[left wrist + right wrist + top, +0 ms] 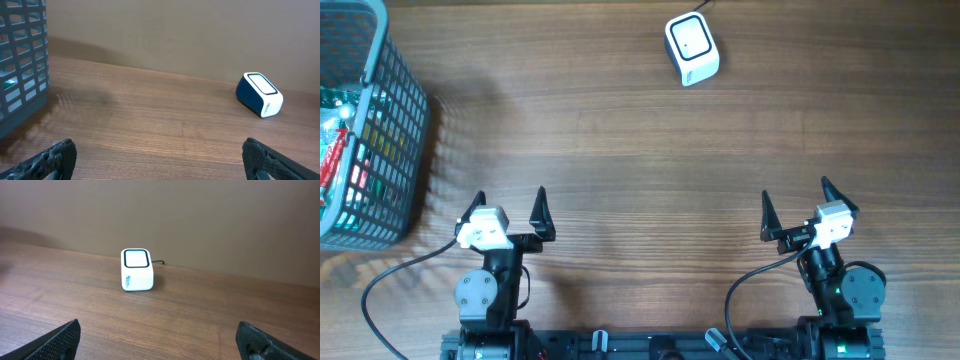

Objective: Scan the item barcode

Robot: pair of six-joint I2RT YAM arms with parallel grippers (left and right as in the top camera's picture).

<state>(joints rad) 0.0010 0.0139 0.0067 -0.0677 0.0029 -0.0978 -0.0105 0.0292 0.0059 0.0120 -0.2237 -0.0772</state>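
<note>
**A:** What sits closest to the robot?

**B:** The two pincers. The left pincer [509,197] and the right pincer [796,192] hang over the near edge of the wooden worktop [620,140], well apart from each other. Each has its jaws spread wide, and only bare wood shows between them.

**A:** And a bit further out?

**B:** On the left side stands a grey mesh basket [408,140], beyond the left pincer and off to its outer side. Packaged items [342,150] lie inside it. Red, green and white wrapping shows through the mesh. I cannot tell one item from another, and any barcode is too small to make out.

**A:** Where is the scanner?

**B:** Farthest away. The white scanner [691,48] rests on the worktop near the far edge, nearer the right arm's side than the left and well apart from the basket. Its dark-rimmed window faces upward at a tilt. A thin dark cable [159,262] leaves its back.
</note>
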